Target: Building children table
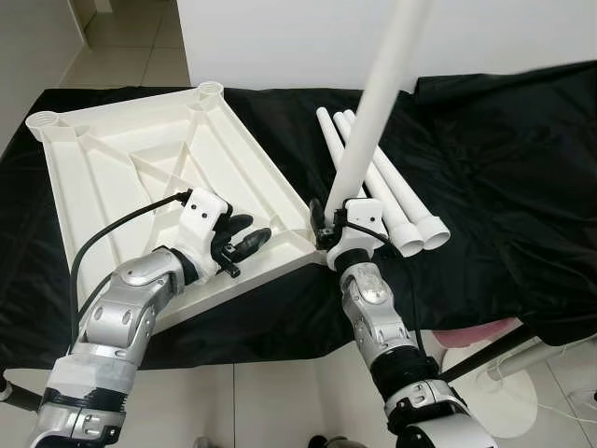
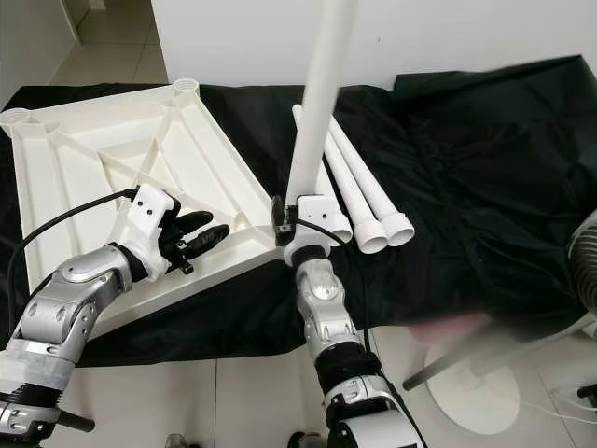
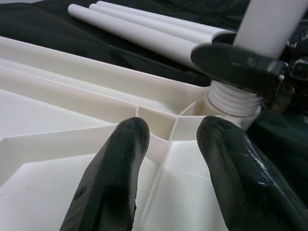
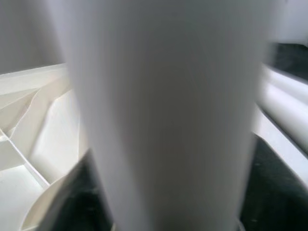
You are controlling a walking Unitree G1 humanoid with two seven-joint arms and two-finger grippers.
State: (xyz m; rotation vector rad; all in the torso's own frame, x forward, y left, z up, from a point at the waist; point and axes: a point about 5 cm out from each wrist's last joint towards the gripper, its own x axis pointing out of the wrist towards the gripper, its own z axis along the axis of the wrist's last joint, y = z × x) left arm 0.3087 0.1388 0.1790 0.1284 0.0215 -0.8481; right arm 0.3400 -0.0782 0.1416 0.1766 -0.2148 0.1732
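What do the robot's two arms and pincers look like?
Both arms are jointed silver metal with black bands. Each wrist is a white block. The left pincer has two thick, glossy black fingers. A black cable loops along the left arm.

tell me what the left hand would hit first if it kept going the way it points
Probably the white ribbed corner socket of the upturned white plastic tabletop, where the upright white leg tube sits; the left hand aims there, depth uncertain.

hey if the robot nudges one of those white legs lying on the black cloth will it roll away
Probably. The spare legs are smooth round tubes lying loose side by side, so one may roll, though the black cloth should slow it. They look like stiff, hollow plastic, likely light.
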